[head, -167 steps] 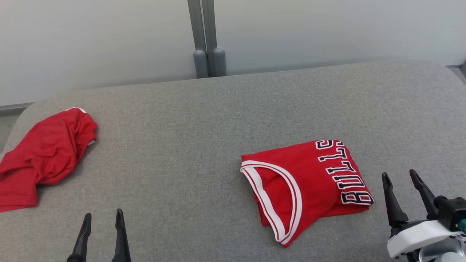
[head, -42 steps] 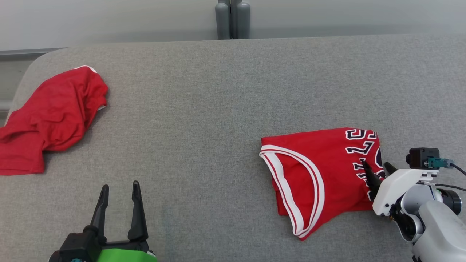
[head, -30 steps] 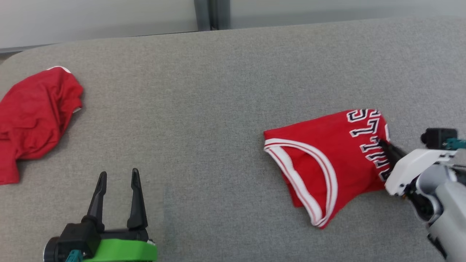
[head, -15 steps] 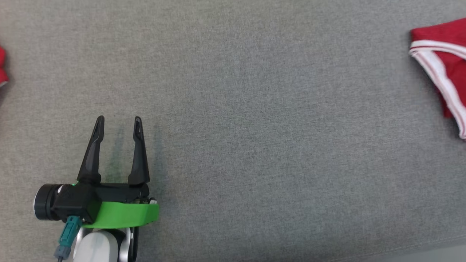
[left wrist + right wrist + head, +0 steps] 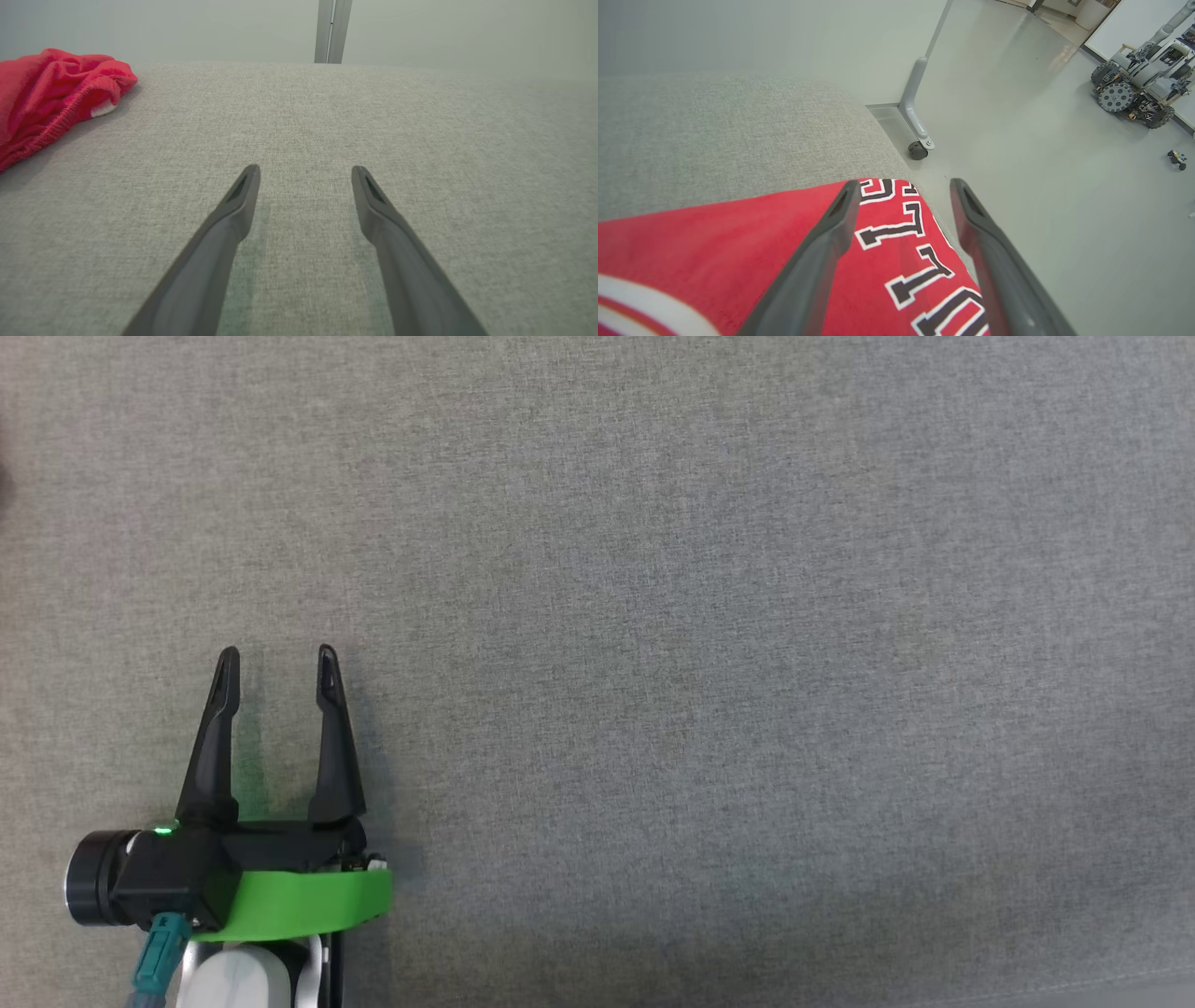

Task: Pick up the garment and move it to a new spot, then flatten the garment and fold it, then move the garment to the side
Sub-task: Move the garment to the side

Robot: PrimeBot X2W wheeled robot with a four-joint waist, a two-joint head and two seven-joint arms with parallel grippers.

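The garment (image 5: pixel 714 233) is a folded red jersey with white-edged black lettering (image 5: pixel 901 228). It lies flat on the grey padded surface (image 5: pixel 714 130), close to that surface's right edge. My right gripper (image 5: pixel 904 183) hovers just over the lettered end with its fingers apart, holding nothing. In the head view my left gripper (image 5: pixel 277 653) stands open at the lower left over bare grey fabric (image 5: pixel 700 616). The left wrist view shows the same left gripper (image 5: pixel 305 168) open, with nothing between its fingers.
A second, crumpled red garment (image 5: pixel 51 93) lies at the far left of the surface. A pale wall panel with a grey post (image 5: pixel 331 30) stands behind. Past the right edge the floor (image 5: pixel 1041 163) drops away, with a caster foot (image 5: pixel 917 150) and another wheeled robot (image 5: pixel 1139 88).
My right gripper has opened and let go of the jersey near the right edge. The head camera has swung, so the jersey has left its picture. The left gripper stays open.
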